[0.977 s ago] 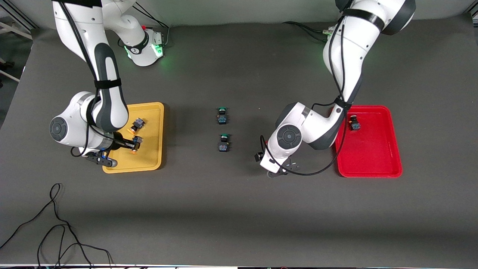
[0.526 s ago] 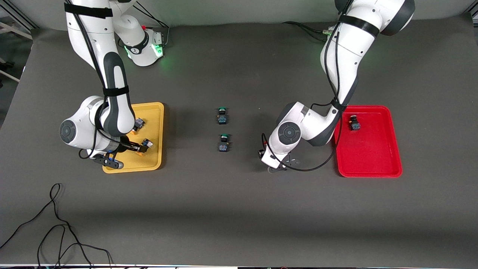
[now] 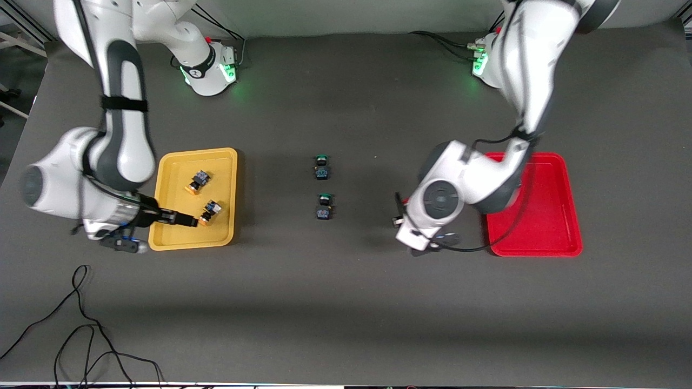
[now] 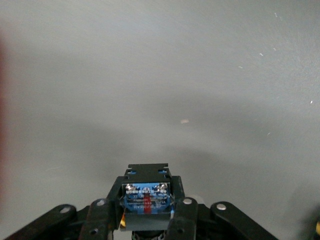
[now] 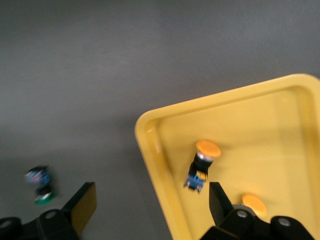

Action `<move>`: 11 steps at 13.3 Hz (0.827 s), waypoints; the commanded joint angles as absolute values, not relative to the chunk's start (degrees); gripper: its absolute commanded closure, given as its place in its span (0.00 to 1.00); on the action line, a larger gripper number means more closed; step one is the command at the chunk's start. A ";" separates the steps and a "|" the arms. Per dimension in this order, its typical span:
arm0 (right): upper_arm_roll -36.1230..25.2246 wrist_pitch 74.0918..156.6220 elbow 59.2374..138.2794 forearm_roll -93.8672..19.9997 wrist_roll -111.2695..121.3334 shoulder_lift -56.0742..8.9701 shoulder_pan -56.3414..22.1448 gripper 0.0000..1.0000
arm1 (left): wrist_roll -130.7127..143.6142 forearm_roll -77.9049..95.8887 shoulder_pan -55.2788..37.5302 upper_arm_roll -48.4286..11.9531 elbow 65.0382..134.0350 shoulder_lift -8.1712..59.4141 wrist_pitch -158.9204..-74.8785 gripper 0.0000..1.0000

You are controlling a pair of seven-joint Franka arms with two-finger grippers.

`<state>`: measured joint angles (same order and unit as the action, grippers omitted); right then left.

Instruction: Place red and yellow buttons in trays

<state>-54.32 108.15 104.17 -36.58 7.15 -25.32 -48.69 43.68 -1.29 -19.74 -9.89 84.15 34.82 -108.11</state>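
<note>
Two yellow-capped buttons (image 3: pixel 197 181) (image 3: pixel 211 208) lie in the yellow tray (image 3: pixel 232 189). My right gripper (image 3: pixel 181 219) is open and empty over that tray's edge at the right arm's end. The right wrist view shows the right gripper (image 5: pixel 150 205) open, one yellow button (image 5: pixel 202 165) and the other's cap (image 5: pixel 254 204). My left gripper (image 4: pixel 146 210) is shut on a black-and-blue button (image 4: pixel 146 197) whose cap is hidden. In the front view the left gripper (image 3: pixel 427 240) is over the table beside the red tray (image 3: pixel 540 237). The arm covers part of that tray.
Two green-capped switches (image 3: pixel 321 167) (image 3: pixel 324 207) lie in the middle of the table; one shows in the right wrist view (image 5: pixel 39 185). A black cable (image 3: pixel 81 324) loops on the table near the front camera at the right arm's end.
My right gripper let go of the yellow button in the yellow tray and drew back. My left arm moved toward the red tray and now hides the red button that lay there.
</note>
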 commanded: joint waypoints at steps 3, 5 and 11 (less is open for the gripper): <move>-55.72 91.42 91.33 -29.89 -0.17 -22.78 -49.04 0.00 | 17.83 -2.46 -3.30 -9.67 88.84 22.78 -95.63 1.00; -54.50 90.53 90.71 -24.46 -2.18 -17.95 -49.22 0.00 | 5.68 -6.04 5.06 -9.67 92.53 22.41 -97.98 1.00; -28.70 89.29 94.20 -8.11 -8.09 -1.17 -32.48 0.00 | 0.17 -9.05 13.36 -9.67 113.79 24.25 -127.31 1.00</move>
